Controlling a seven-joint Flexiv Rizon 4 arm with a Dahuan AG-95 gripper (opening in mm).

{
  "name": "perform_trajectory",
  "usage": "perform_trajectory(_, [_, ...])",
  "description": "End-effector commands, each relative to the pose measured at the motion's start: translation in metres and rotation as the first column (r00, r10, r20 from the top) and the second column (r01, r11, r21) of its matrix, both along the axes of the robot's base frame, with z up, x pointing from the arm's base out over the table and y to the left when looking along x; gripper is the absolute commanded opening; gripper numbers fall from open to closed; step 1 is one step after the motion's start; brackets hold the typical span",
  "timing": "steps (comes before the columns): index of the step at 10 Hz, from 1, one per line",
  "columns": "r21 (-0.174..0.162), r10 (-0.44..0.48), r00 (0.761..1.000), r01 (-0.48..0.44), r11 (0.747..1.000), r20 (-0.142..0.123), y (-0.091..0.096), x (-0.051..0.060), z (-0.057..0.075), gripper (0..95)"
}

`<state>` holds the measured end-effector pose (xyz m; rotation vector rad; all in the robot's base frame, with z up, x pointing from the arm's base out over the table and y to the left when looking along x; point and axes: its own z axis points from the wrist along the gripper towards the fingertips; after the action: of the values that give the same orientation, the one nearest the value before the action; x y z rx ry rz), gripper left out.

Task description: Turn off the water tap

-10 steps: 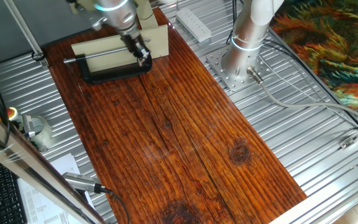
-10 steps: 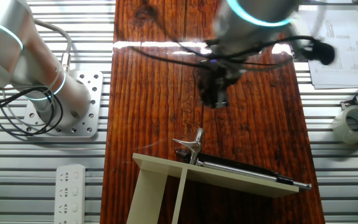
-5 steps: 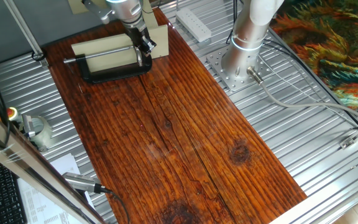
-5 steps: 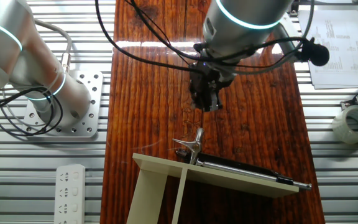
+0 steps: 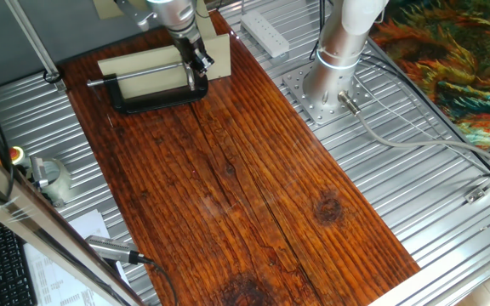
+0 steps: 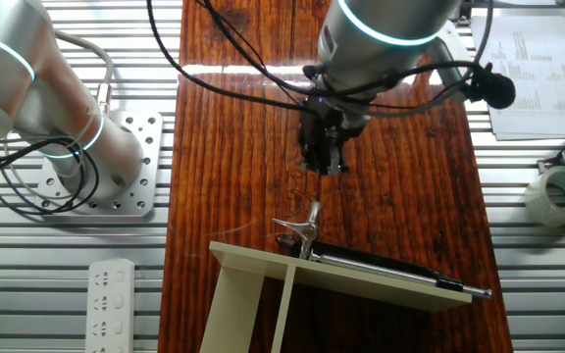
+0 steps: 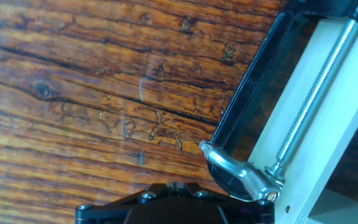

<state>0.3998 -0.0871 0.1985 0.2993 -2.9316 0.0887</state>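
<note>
Close under the hand camera, only the black housing of the claw (image 7: 176,202) shows at the bottom edge, so whether its fingers are spread or pressed together I cannot tell. Just beyond it lies the small chrome water tap (image 7: 241,176), its short curved end piece pointing left over the dark reddish-brown wooden plank table (image 7: 92,93) and its long thin threaded silver rod running up and right along the cream block (image 7: 291,118). A black C-shaped frame borders the block on the table side. Seen from the other fixed view, the claw (image 6: 328,162) hangs above the table, a little apart from the tap (image 6: 302,231) at the block's (image 6: 263,284) corner. Farther off stand a silver robot-base column (image 5: 340,53) and a white power strip (image 5: 264,32).
</note>
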Motion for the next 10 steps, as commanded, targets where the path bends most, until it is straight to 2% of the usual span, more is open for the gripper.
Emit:
perform_trajectory(1, [0.006,0.034,0.999,-0.034,0.999,0.003,-0.008,-0.013,0.002,0.0])
perform_trajectory(5, [0.011,0.073,0.997,-0.073,0.997,-0.008,-0.024,-0.035,0.007,0.0])
perform_trajectory(7, [0.009,0.072,0.997,-0.072,0.997,-0.007,-0.028,-0.042,0.004,0.0])
perform_trajectory(10, [0.01,0.064,0.998,-0.064,0.998,-0.002,-0.03,-0.046,0.002,0.0])
